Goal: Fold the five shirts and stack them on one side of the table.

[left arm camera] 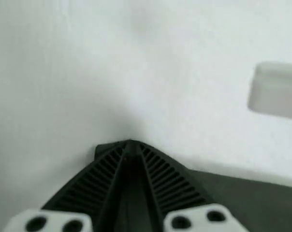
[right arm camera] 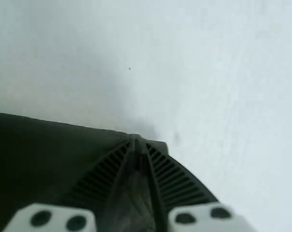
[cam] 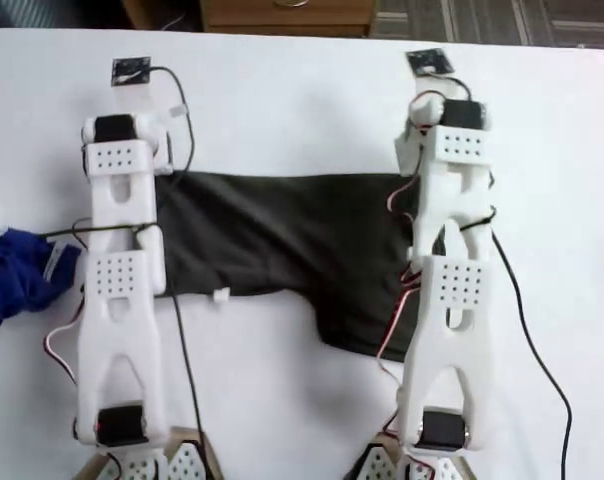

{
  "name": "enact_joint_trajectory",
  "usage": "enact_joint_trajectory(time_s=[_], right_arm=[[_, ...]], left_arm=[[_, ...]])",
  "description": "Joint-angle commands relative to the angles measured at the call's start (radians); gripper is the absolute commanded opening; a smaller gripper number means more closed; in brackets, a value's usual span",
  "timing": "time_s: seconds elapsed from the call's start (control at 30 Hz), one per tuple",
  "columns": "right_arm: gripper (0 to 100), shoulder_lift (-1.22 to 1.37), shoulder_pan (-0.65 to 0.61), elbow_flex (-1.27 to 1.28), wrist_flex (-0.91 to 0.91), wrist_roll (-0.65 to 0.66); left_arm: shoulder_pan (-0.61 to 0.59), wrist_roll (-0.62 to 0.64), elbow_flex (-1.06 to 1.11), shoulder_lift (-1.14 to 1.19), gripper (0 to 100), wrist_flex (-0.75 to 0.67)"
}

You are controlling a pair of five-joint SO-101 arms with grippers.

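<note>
Both arms [cam: 122, 280] lie over the dark shirt [cam: 282, 240] flat on the desk [cam: 302, 110], blue shirt [cam: 12, 275] bunched aside. Left tool [left arm camera: 131, 145] pinches shut on one far corner, right tool [right arm camera: 135, 141] the other, guessing they're set to fold it.

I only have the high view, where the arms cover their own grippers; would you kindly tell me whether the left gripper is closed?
Observer: Yes, the left gripper is shut on a corner of the dark shirt.
Operator: Thank you. And the other one?
Observer: The right gripper is shut too, on the shirt's edge, with bare table just beyond its tips.
</note>
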Motion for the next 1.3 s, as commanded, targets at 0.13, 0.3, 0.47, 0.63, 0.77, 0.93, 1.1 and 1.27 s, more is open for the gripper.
enact_joint_trajectory(time_s=[0.13,0.3,0.47,0.63,0.77,0.93,1.1,1.27], right_arm=[[1.8,-0.061,0.05,-0.04,0.068,-0.002],[1.8,-0.188,0.044,-0.04,0.084,-0.002],[1.8,-0.274,0.025,-0.026,0.142,-0.002],[1.8,-0.303,0.008,0.061,0.14,-0.008],[1.8,-0.305,-0.033,0.173,0.14,-0.009],[1.9,-0.302,-0.085,0.244,0.094,-0.005],[1.9,-0.269,-0.082,0.242,-0.01,-0.002],[1.9,-0.193,-0.073,0.241,-0.019,-0.002]], left_arm=[[-0.061,-0.003,-0.073,-0.034,3,-0.011],[-0.057,-0.005,-0.067,-0.147,8,0.037],[-0.049,-0.002,-0.07,-0.253,14,0.161],[0.002,0.002,-0.065,-0.302,13,0.256],[0.032,0.002,-0.065,-0.295,7,0.256],[0.104,0.002,0.07,-0.295,3,0.255],[0.129,0.002,0.282,-0.293,3,0.195],[0.071,0.002,0.401,-0.293,3,0.078]])
